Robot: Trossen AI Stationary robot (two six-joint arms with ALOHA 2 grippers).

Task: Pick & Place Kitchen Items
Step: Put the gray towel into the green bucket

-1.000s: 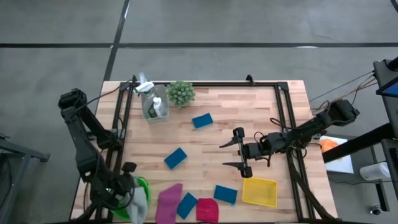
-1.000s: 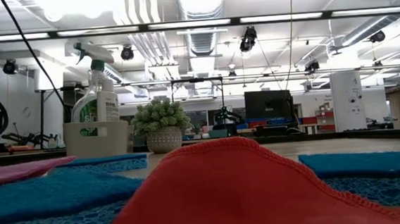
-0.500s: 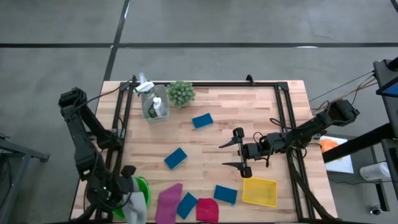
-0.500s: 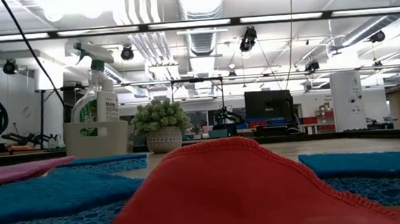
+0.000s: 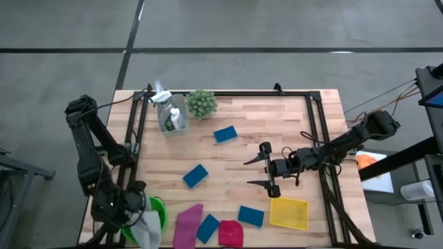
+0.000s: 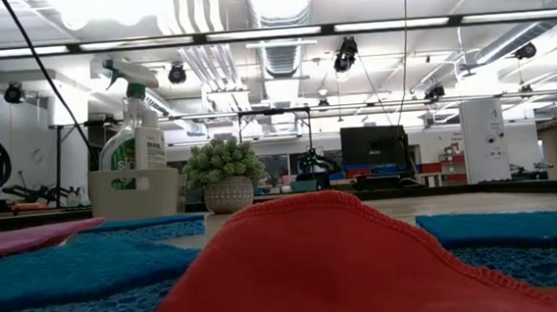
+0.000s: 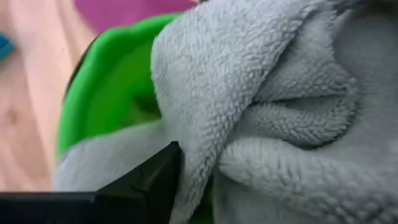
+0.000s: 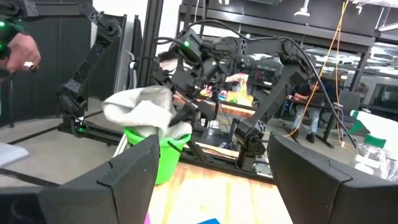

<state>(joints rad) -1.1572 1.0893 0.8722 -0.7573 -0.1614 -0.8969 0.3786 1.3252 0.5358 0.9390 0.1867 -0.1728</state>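
One grey cloth (image 5: pixel 149 232) is draped over the green bowl (image 5: pixel 158 207). My left hand (image 5: pixel 127 207) sits beside the bowl; its opening cannot be determined. My right hand (image 5: pixel 266 168) waits open, empty, away from the bowl.

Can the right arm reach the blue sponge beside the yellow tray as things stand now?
Probably yes. The right hand is open above bare table, and the sponge lies close by beside the yellow tray with nothing between them.
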